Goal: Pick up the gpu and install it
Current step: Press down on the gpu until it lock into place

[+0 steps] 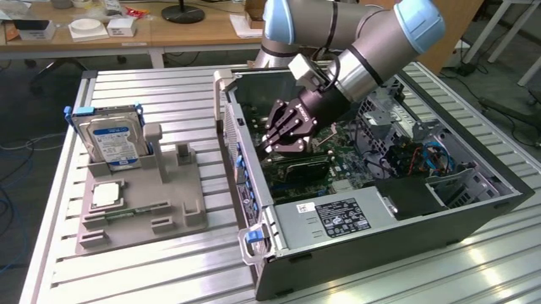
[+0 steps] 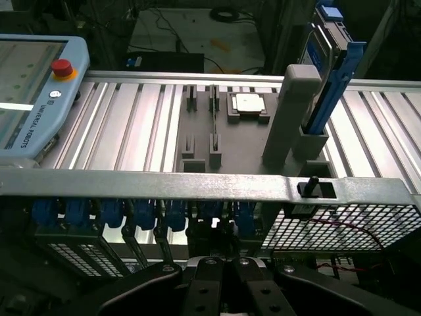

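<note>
A dark, flat graphics card [image 1: 298, 168], the gpu of the task, sits low inside an open computer case [image 1: 473, 212] in the middle of the exterior view. It lies along the green main board [image 1: 343, 166], just below the robot's gripper [image 1: 286, 144]. The gripper's black fingers [image 1: 292, 147] are pressed together, their tips at or just above the card's upper edge; they do not pinch the card, and whether they press on it cannot be told.

The step in hand looks like the install itself: the card is already inside the case at the board, so this seems to be seating rather than picking up. Whether it is fully in its slot cannot be told. Finishing would call for a straight, even push down along the card's edge, without tilting it, and care to keep clear of the wires [image 1: 431, 155] toward the right of the case.

In the wrist view the closed fingers [image 2: 209, 289] sit at the bottom centre, with the case's metal rim [image 2: 197, 185] crossing the middle of the frame.

To the left of the case in the exterior view, a grey parts holder [image 1: 139, 209] rests on a ribbed metal table [image 1: 169, 88]. It holds a silver hard drive [image 1: 114, 140] standing upright, a square processor chip [image 1: 108, 195] and a narrow green memory stick [image 1: 127, 213]. At the left of the wrist view lies a robot control tablet [image 2: 36, 92] with a red button.
</note>
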{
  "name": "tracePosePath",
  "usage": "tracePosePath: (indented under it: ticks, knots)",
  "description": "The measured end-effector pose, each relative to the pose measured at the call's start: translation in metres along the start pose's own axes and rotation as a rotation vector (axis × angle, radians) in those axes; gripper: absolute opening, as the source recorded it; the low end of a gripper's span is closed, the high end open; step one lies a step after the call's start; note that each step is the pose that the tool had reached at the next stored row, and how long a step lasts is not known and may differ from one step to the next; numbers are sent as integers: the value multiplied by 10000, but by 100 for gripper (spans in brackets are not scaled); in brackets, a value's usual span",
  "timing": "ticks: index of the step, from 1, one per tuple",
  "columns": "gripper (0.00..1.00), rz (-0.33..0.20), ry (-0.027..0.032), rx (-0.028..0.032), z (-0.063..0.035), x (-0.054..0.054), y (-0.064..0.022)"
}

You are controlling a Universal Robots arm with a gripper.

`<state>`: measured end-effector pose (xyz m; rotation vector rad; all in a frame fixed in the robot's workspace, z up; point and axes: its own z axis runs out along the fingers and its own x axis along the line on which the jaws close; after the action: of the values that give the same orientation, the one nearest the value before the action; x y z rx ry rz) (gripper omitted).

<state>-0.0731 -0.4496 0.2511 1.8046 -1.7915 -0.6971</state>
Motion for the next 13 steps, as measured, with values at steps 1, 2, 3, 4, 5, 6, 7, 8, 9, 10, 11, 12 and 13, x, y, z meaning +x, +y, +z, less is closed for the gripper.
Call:
tracePosePath:
  ticks: [1,2,3,4,5,6,7,8,9,10,11,12,13]
  knots:
    - [10,0,0,0,0,0,-1]
    - [10,-2,-3,-1,-5,0,-8]
    - [10,-1,-4,1,-19,-1,-26]
    - [10,-4,-4,2,-26,0,-34]
    - [10,-2,-3,1,-34,0,-42]
    - [10,-3,-2,1,-37,0,-45]
    - [10,-2,-2,-1,-38,0,-45]
    - [10,-1,-3,-5,-38,0,-44]
    - [10,0,-2,-7,-38,0,-44]
    - [10,1,0,-9,-37,0,-43]
    - [10,0,-1,-9,-33,0,-40]
    - [10,0,-1,-9,-28,1,-39]
    - [10,-2,-2,-9,-22,0,-37]
